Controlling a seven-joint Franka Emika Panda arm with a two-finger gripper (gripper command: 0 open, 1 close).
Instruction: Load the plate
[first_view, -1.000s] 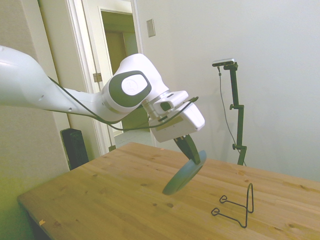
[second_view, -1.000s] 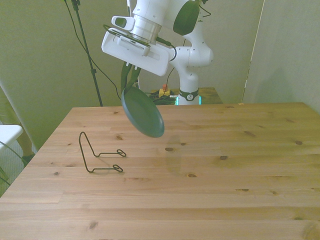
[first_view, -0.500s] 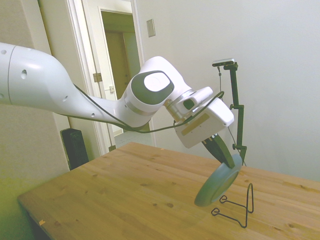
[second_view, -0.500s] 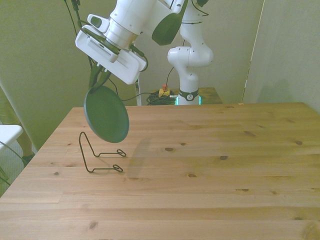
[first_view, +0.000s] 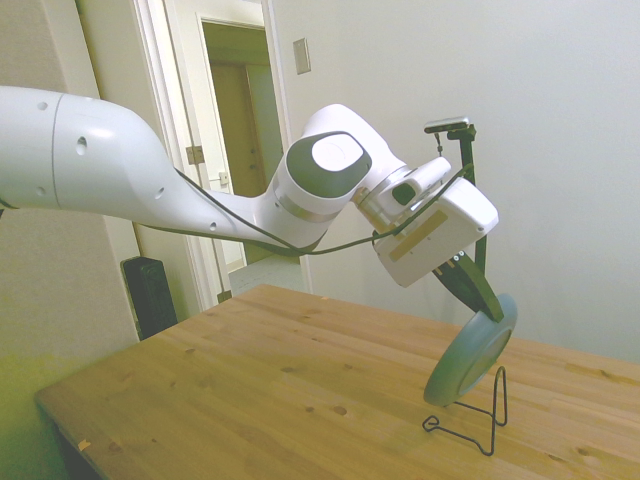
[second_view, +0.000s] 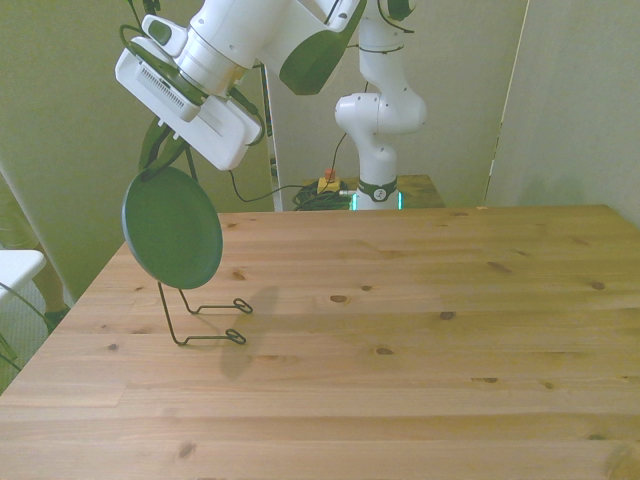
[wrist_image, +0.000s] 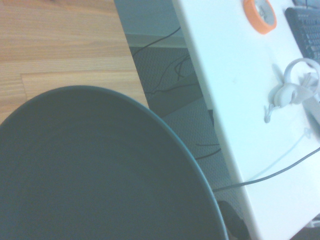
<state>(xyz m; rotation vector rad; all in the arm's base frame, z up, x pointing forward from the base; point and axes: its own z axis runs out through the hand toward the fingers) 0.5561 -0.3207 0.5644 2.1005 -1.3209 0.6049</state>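
I've got the small round dark green plate (second_view: 172, 227) pinched by its top rim in the white arm's 2-finger gripper (second_view: 160, 166), fingers closed down to the rim's thickness, nothing else held. Plate hangs tilted, nearly on edge, in the air.

Change over the last 1 s: in the front view it went from mid-table, at about 1 o'clock of the thin black wire stand (second_view: 196, 314), across to directly above the stand's upright at 12 o'clock. In the side view the plate (first_view: 471, 349) now overlaps the stand's upright loop (first_view: 500, 397), its lower edge near the base wires; contact I can't confirm.

Wrist view: plate face (wrist_image: 95, 175) fills the lower left of the frame, a strip of wooden table (wrist_image: 55, 45) beyond it.

My read: transport is done and the plate is lined up. Next I lower it onto the base wires, lean it back, release. Risk: the rim slipping off the thin wires.
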